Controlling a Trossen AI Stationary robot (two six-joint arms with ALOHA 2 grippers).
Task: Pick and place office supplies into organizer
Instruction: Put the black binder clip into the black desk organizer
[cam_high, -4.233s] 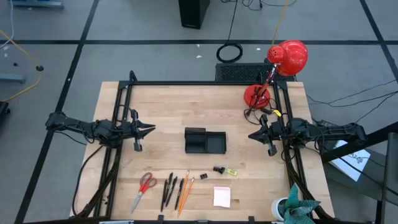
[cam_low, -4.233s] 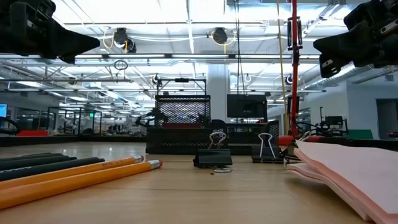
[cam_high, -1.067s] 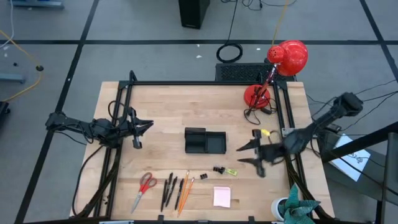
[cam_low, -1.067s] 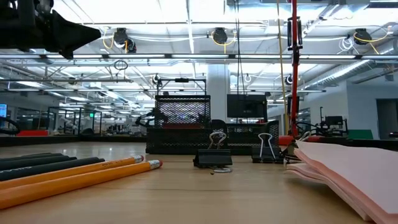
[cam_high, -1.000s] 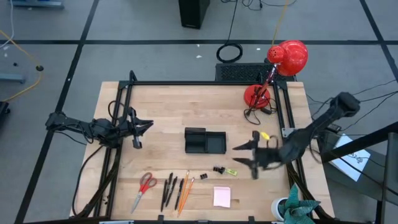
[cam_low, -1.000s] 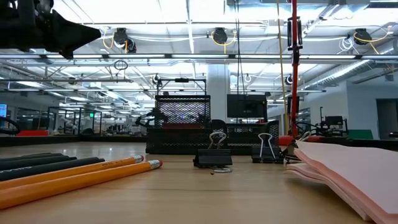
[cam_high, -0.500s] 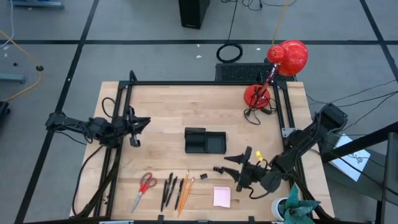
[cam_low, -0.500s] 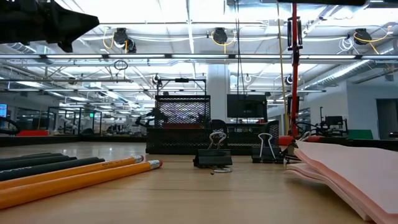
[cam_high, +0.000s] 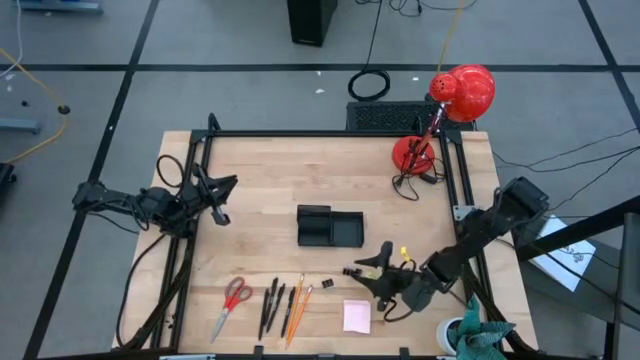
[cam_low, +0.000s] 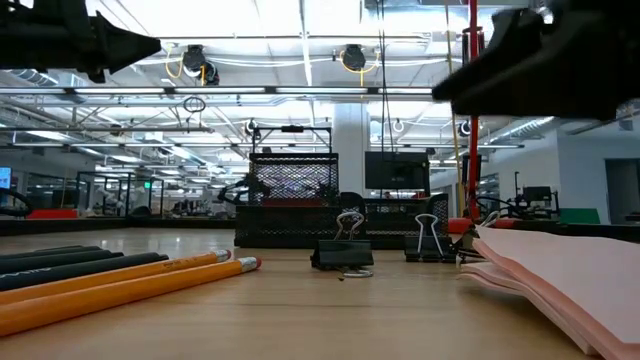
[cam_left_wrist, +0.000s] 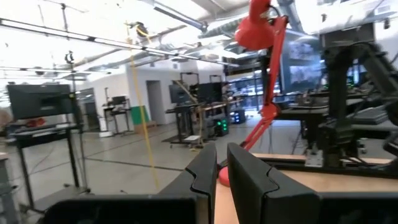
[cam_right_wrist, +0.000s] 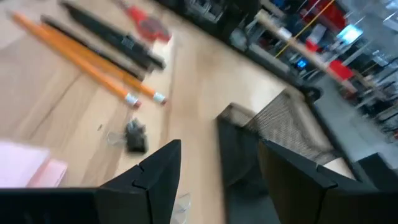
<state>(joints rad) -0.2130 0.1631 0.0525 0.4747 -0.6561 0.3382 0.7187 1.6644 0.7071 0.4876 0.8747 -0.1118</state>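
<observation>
The black organizer (cam_high: 330, 227) stands at mid-table. Along the near edge lie red-handled scissors (cam_high: 233, 297), dark pens (cam_high: 272, 303), orange pencils (cam_high: 296, 305), a black binder clip (cam_high: 352, 272) and a pink sticky pad (cam_high: 357, 315). The tiny yellow item shows between my right gripper's fingers. My right gripper (cam_high: 368, 274) is open and empty, well above the table. It is right of the clip (cam_right_wrist: 135, 138) and points left. My left gripper (cam_high: 225, 192) is shut and empty at the table's left, tipped upward.
A red desk lamp (cam_high: 455, 100) stands at the far right corner. Black frame rails (cam_high: 205, 150) run along the table's left, far and right sides. A white cup with a green cloth (cam_high: 470, 335) sits at the near right corner.
My right gripper has swung from the table's right side toward the near edge and the left. It has come down toward the binder clip. My left gripper has tipped upward and turned a little.
</observation>
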